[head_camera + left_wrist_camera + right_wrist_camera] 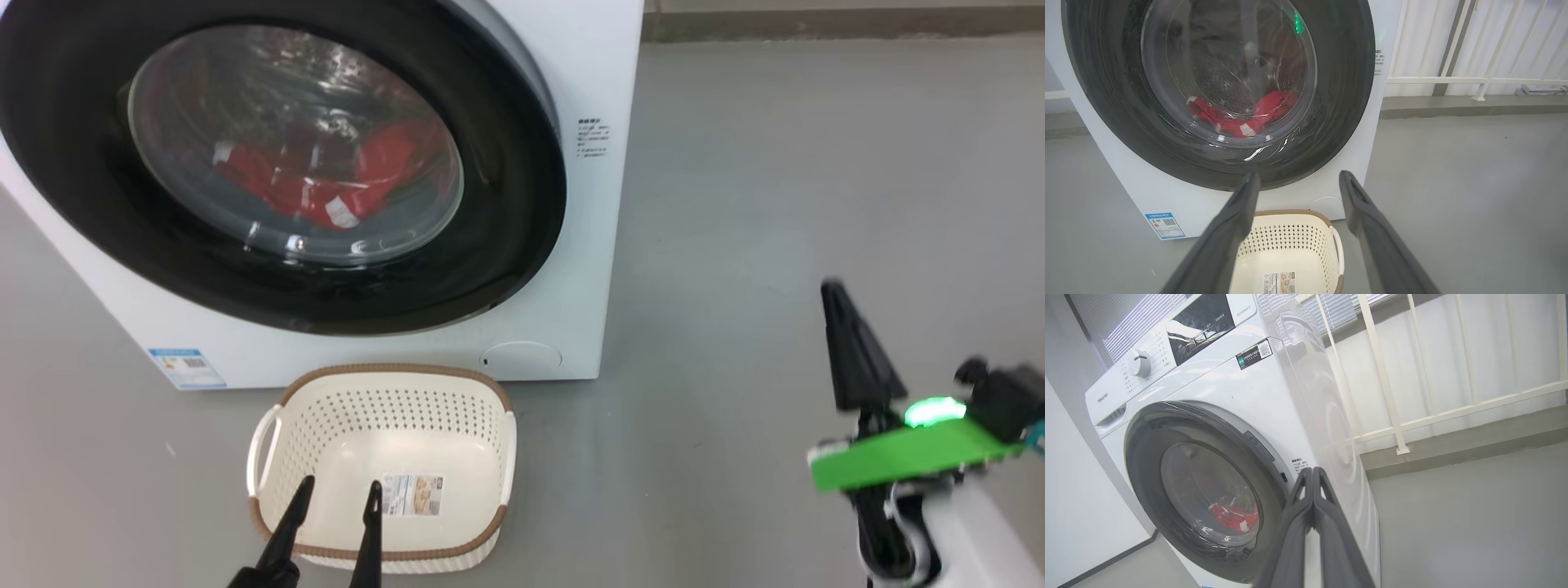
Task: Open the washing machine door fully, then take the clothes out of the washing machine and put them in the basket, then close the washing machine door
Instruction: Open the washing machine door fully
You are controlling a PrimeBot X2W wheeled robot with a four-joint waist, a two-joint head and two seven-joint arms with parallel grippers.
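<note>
Grey floor (735, 245) — broad beside basket (392, 408)

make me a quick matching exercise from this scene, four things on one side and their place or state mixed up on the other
Things:
1 the clothes
2 the basket
3 left gripper
4 right gripper

Place or state:
a jaws shut on nothing
b on the floor, no clothes in it
c jaws open
d red, behind the glass of the washing machine door

Pairs: 1-d, 2-b, 3-c, 4-a
</note>
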